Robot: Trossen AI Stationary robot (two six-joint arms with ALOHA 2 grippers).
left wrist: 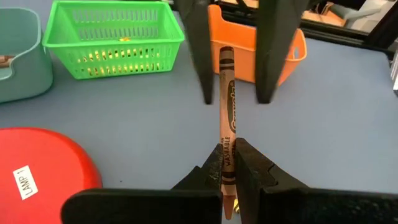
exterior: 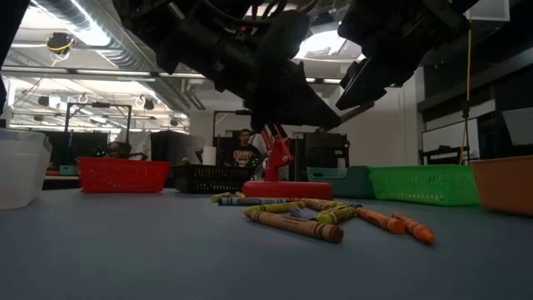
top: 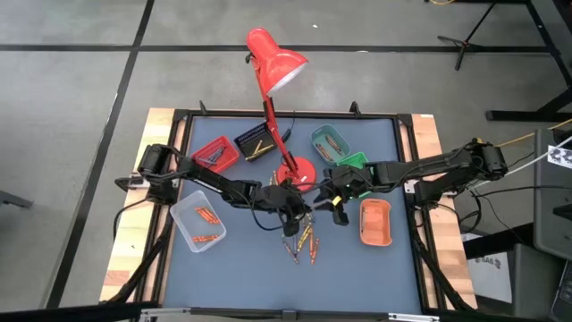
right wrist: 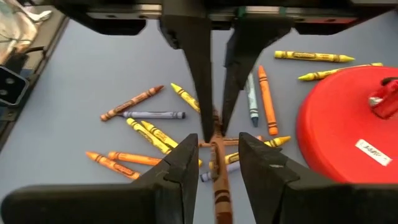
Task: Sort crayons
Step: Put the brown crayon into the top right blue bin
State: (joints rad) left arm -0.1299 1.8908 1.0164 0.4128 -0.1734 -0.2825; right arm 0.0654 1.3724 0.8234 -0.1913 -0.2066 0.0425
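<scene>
My left gripper [left wrist: 229, 146] is shut on a brown crayon [left wrist: 227, 93], held above the blue table mat near the red lamp's base [top: 295, 170]. My right gripper [right wrist: 217, 149] faces it, open. Its two fingers [left wrist: 202, 68] stand on either side of the crayon's far end, with a gap on each side. Below them, a loose heap of orange, yellow, brown and blue-grey crayons [right wrist: 149, 134] lies flat on the mat, also seen in the high view [top: 304, 237] and the low view [exterior: 316, 218]. My left gripper pinches the brown crayon between its two fingers near one end [left wrist: 227, 160], and a short tip sticks out behind them. The crayon runs along the fingers and points straight out from them toward my right gripper. It is lifted clear of the mat.
Around the mat stand a red basket [top: 216, 154], a black basket [top: 255, 143], a teal tray [top: 332, 141], a green basket [top: 351, 163], an orange tray [top: 375, 221] and a clear tray [top: 198, 221] holding orange crayons. The red lamp [top: 277, 63] rises at mid-table.
</scene>
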